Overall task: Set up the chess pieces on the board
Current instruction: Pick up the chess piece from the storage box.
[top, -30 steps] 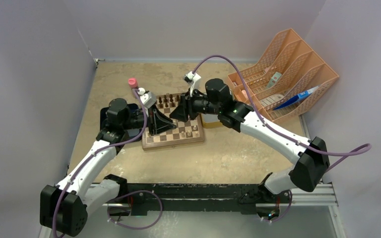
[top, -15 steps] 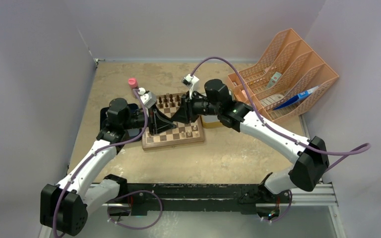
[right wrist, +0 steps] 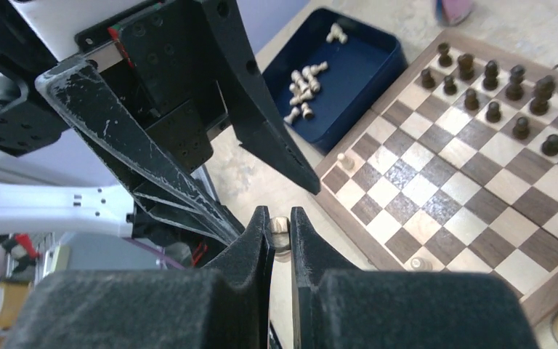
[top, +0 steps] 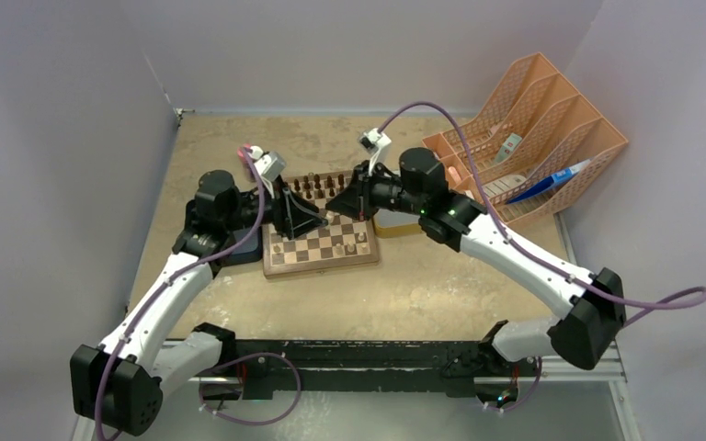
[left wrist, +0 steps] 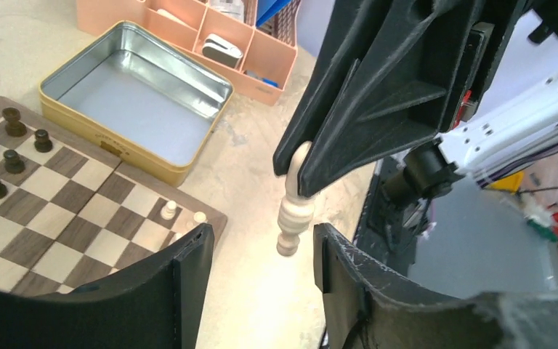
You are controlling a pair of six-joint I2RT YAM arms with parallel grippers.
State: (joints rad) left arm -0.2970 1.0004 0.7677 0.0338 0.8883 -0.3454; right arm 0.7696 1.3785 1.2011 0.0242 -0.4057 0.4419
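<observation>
Above the board point(top: 326, 246) the two arms meet tip to tip. The right gripper point(right wrist: 278, 212) is clenched on the rounded head of a pale piece point(left wrist: 294, 207). Seen from the left wrist, that piece hangs with its long axis up and down, head in the black fingertips and turned base pointing down. The base sits in the gap of the left gripper point(left wrist: 261, 236), whose fingers are spread wide and appear not to touch it. What kind of piece it is I cannot tell, since the head is hidden in the grip.

Dark chess pieces point(right wrist: 494, 87) stand upright in the two far rows of the board. A few pale pieces point(right wrist: 345, 160) stand on squares of the near rows. More pale pieces point(right wrist: 304, 83) lie on their sides in a blue tray point(right wrist: 352, 69) just beside the board's left edge.

A rectangular tin point(left wrist: 138, 120) lies open just beside the board's right edge. Its front wall carries a small dark mark, perhaps a clasp or a maker's stamp, too small to read. An orange organizer point(top: 533, 129) stands beyond the tin. No other writing can be made out on anything.
</observation>
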